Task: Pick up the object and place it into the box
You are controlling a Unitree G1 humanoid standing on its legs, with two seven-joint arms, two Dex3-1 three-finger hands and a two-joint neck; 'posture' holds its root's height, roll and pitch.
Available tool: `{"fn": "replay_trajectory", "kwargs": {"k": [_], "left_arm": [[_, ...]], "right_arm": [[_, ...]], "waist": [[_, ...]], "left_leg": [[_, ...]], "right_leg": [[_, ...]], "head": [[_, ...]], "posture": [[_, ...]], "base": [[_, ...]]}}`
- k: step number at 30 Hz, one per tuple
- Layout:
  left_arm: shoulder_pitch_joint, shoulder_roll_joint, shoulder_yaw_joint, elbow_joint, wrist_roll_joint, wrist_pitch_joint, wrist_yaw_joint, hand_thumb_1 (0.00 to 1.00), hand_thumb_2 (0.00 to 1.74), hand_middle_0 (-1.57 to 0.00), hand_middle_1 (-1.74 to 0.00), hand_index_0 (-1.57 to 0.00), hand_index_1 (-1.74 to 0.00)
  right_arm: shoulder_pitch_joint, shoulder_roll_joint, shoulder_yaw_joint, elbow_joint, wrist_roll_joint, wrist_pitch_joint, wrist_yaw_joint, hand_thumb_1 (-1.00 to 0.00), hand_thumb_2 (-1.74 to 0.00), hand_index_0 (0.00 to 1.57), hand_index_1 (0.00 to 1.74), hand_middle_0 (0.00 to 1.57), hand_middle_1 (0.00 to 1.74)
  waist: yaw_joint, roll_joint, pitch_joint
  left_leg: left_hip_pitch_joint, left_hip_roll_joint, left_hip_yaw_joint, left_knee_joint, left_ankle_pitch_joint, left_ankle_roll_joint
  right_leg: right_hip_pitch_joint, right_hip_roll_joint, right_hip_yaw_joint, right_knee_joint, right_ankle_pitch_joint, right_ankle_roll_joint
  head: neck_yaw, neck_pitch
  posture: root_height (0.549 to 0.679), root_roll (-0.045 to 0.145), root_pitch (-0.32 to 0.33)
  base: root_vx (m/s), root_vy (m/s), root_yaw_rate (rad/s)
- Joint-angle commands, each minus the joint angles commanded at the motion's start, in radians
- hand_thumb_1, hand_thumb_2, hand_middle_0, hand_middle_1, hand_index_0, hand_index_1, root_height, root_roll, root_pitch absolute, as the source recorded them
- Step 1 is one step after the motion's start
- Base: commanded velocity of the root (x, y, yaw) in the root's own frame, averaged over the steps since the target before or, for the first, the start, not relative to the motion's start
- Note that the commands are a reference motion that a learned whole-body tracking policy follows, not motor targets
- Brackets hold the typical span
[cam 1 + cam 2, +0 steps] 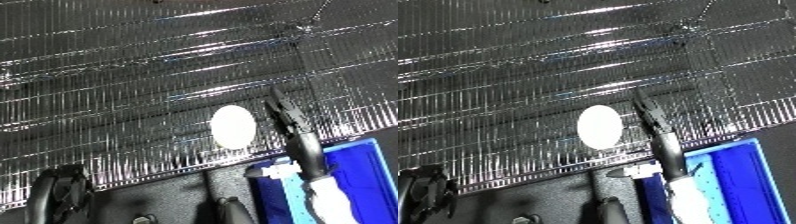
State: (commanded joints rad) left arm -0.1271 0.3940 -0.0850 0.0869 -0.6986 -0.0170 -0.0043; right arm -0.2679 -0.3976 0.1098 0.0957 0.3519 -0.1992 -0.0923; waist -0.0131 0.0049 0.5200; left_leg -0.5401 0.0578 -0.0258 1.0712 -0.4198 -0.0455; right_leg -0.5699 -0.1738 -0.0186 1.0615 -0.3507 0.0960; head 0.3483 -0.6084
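Right hand [289, 117] reaches over the ribbed reflective surface [133, 75], fingers straight and held together, holding nothing. White oval object [233, 126] lies on that surface near its front edge, just beside the fingers on their left; can't tell if they touch it. Blue bin [740, 172] sits below the surface's front edge at lower right, under the right forearm. Left hand [58, 195] shows at lower left, dark, finger state can't be told.

Right robot hand [289, 116] raised, fingers straight (relaxed), left robot hand [60, 192] low
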Motion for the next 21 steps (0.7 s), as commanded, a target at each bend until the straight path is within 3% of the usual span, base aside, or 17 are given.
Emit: {"fn": "replay_trajectory", "kwargs": {"k": [21], "left_arm": [[-0.029, 0.008, -0.017, 0.004, -0.01, -0.001, 0.003, 1.0, 1.74, -1.57, -1.74, -1.57, -1.74]], "right_arm": [[-0.062, -0.009, 0.012, 0.025, 0.009, 0.013, 0.0, 0.0, 0.0, 0.0, 0.0, 0.0, 0.0]], "waist": [[0.007, 0.007, 0.0]], "left_leg": [[-0.052, -0.005, -0.003, 0.001, -0.003, 0.0079]], "right_leg": [[-0.058, 0.0061, -0.009, 0.014, -0.002, -0.0079]], "head": [[0.019, 0.033]], "posture": [[0.596, 0.063, -0.022]], "base": [[0.005, -0.005, 0.015]]}}
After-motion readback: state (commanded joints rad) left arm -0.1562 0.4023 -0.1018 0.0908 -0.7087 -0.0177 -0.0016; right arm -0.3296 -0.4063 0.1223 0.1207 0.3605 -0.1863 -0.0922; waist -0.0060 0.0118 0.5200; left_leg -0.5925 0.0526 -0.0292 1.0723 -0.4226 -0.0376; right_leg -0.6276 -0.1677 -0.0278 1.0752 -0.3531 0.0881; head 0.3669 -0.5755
